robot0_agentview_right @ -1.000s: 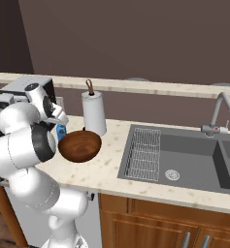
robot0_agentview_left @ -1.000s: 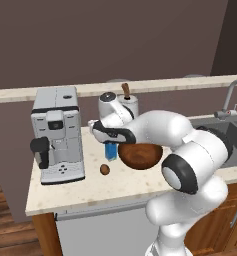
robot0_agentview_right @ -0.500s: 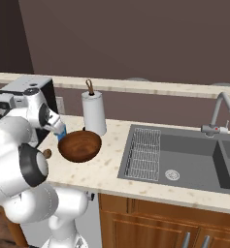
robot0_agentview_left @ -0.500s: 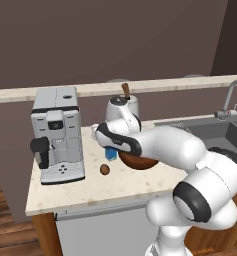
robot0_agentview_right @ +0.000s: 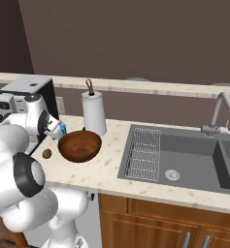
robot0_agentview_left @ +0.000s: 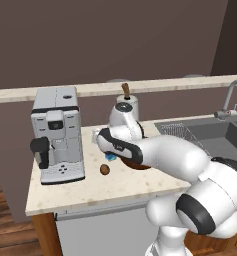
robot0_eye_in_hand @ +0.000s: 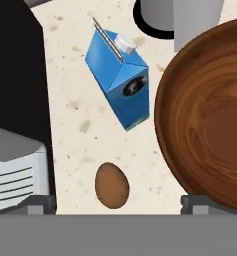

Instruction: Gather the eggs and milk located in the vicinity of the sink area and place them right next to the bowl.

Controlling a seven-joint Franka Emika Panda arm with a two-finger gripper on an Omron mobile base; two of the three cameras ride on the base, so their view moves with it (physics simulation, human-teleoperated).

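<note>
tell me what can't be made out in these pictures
- Milk carton: in both base views the arm covers most of it, leaving a blue sliver.
- Bowl: cut off by the hand view's right edge; mostly behind the arm in the left base view.
- Second egg: I see one brown egg; whether the arm hides another, I cannot tell.
- Sink: cut off at the right edge.

Soft, even light fills the room, with no glare and no hard edges anywhere. The back wall stays dim. The pale worktop point(robot0_agentview_right: 106, 169) reads brightest. Beside the bowl point(robot0_eye_in_hand: 210, 125), the milk point(robot0_eye_in_hand: 121, 80) looks sharp, casting barely any shadow.
</note>
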